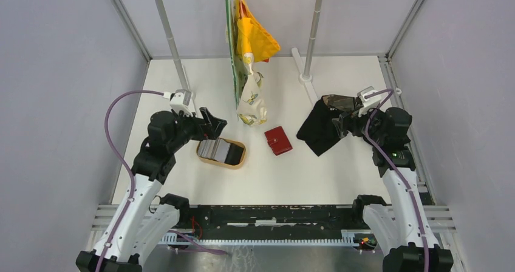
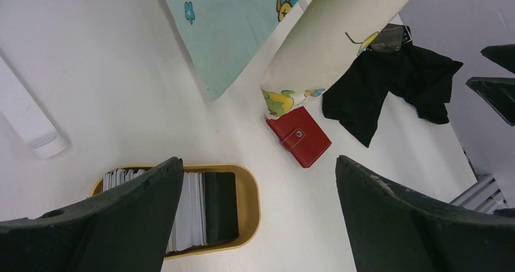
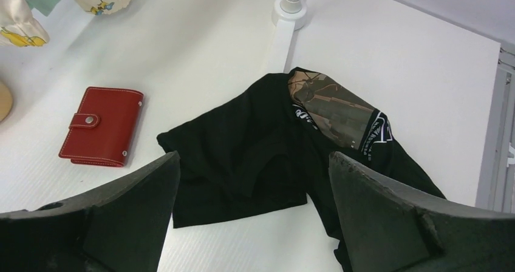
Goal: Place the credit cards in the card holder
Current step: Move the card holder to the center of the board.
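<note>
Cards (image 2: 200, 208) stand in row inside tray (image 2: 256, 205): grey, white, one black. Wallet (image 3: 102, 126) red, shut, snap done up. Lies flat on table (image 1: 340, 175), near tray on its right, not touching. My left claw (image 2: 258, 163) spread wide, holds nothing, hangs over tray. My right claw (image 3: 254, 156) spread wide too, holds nothing, hangs over black cloth (image 3: 267, 132). Black cloth lies right of wallet, near it. Bright cloths (image 1: 252, 41) hang at back, behind wallet.
</note>
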Tool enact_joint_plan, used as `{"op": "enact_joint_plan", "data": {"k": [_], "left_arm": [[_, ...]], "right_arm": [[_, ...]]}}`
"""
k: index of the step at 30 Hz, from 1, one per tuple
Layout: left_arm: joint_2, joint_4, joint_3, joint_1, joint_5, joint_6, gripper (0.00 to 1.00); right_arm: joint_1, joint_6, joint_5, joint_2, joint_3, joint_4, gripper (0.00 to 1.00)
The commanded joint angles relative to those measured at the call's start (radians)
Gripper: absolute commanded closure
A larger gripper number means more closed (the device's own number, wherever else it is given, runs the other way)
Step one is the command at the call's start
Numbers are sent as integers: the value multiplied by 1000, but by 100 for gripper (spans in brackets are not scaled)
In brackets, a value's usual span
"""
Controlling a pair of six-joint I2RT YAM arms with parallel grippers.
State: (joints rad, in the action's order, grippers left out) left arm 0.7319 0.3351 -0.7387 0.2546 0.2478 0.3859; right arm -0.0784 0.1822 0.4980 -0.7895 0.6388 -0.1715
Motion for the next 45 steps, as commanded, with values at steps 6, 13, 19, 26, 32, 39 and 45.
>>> {"op": "enact_joint_plan", "data": {"k": [6,13,19,26,32,39,45], "left_arm": [[-47,-31,9,-7,83,-43,0],[-72,-40,38,-8,251,6,1],[-160,-254,220,20,360,180,5],[-185,-368,313,331,52,281,10],[69,-251,220,614,-411,233,23],[346,-40,55,752,-724,216,44],[405,-146,48,771,-659,173,44]], "right_arm": [[6,-15,202,43,-102,123,2],[7,131,340,4,-186,161,2],[8,246,363,-11,-192,99,2],[14,471,507,-19,-205,-5,2],[14,523,492,-5,-197,-46,2],[14,527,492,-9,-188,-59,2],[22,519,508,-7,-197,-46,2]]}}
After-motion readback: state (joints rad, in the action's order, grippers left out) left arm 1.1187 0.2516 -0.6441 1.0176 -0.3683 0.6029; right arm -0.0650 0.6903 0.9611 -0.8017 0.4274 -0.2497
